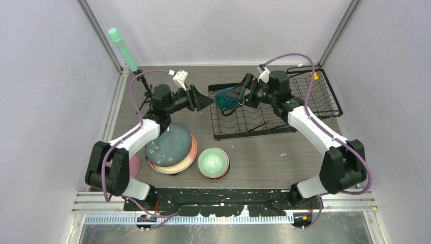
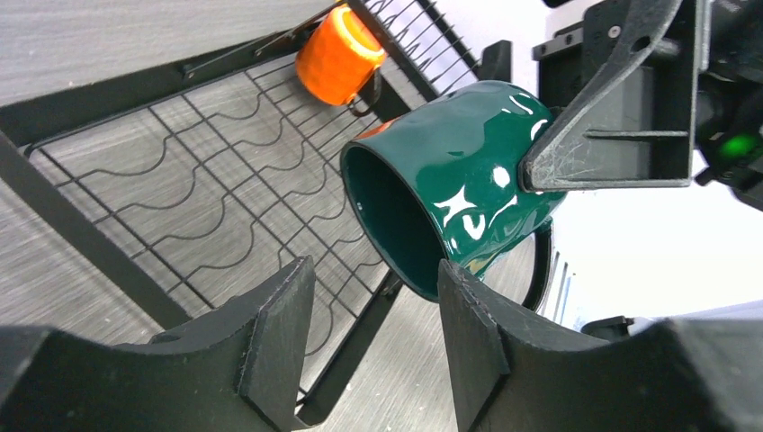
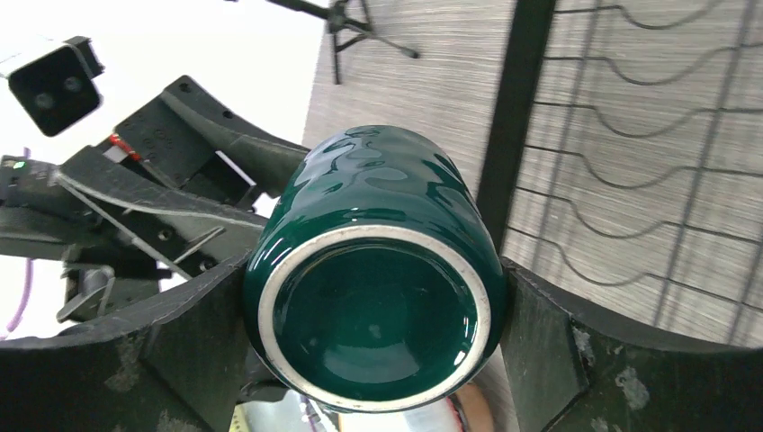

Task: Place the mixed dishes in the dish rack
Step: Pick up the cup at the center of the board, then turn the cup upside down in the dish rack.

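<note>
Holding dark teal mug (image 3: pixel 373 225) above dish rack (image 1: pixel 254 128), right gripper (image 3: pixel 373 310) clamped on it; left gripper (image 2: pixel 373 292) jaws apart, empty; orange mug (image 2: pixel 337 54) racked; speckled plate (image 1: pixel 170 145), pink plate (image 1: pixel 191 157), mint-green bowl (image 1: pixel 213 161) not yet loaded

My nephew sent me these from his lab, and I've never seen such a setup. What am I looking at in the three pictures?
These are two robot arms bolted at the near edge of a table, each ending in a two-finger gripper. The wide picture looks down from above and behind them; the other two come from a camera on each wrist, so the black shapes at their bottom are that arm's own fingers. The right gripper clamps a dark green mug over a black wire dish rack. The left gripper is open beside it, holding nothing. An orange mug lies in the rack's far section. On the table sit a speckled dark plate over a pink plate, a mint-green bowl and a small pink cup.
</note>
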Robot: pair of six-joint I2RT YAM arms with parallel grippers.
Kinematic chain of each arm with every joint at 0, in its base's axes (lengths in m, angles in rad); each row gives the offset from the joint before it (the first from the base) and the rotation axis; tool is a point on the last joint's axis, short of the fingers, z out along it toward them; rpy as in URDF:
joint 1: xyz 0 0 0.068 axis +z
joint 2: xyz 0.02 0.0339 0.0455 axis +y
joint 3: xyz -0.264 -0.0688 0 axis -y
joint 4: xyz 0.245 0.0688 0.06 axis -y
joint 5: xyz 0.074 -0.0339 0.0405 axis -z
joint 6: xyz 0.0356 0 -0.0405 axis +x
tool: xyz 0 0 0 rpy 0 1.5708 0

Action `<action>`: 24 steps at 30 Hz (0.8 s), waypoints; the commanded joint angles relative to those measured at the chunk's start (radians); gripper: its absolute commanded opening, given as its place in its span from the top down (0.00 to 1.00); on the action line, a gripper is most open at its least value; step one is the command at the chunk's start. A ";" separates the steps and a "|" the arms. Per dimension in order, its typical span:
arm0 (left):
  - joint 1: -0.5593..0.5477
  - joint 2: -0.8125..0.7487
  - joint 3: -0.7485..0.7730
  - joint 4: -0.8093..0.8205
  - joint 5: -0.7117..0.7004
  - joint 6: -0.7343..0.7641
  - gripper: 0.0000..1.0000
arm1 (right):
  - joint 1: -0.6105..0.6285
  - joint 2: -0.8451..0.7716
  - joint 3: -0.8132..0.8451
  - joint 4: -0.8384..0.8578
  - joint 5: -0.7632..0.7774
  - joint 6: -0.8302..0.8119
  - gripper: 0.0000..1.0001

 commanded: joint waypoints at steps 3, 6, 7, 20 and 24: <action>-0.003 0.019 0.065 -0.147 -0.016 0.068 0.42 | -0.012 -0.032 0.073 -0.123 0.183 -0.115 0.71; -0.004 0.013 0.075 -0.183 -0.016 0.086 0.40 | -0.018 -0.028 0.082 -0.181 0.268 -0.144 0.71; -0.004 0.013 0.078 -0.197 -0.016 0.092 0.40 | -0.020 -0.024 0.086 -0.192 0.300 -0.151 0.71; -0.041 0.003 0.117 -0.380 -0.085 0.240 0.15 | -0.027 0.031 0.135 -0.344 0.540 -0.227 0.70; -0.071 0.004 0.141 -0.436 -0.133 0.282 0.09 | -0.027 0.052 0.148 -0.375 0.619 -0.242 0.70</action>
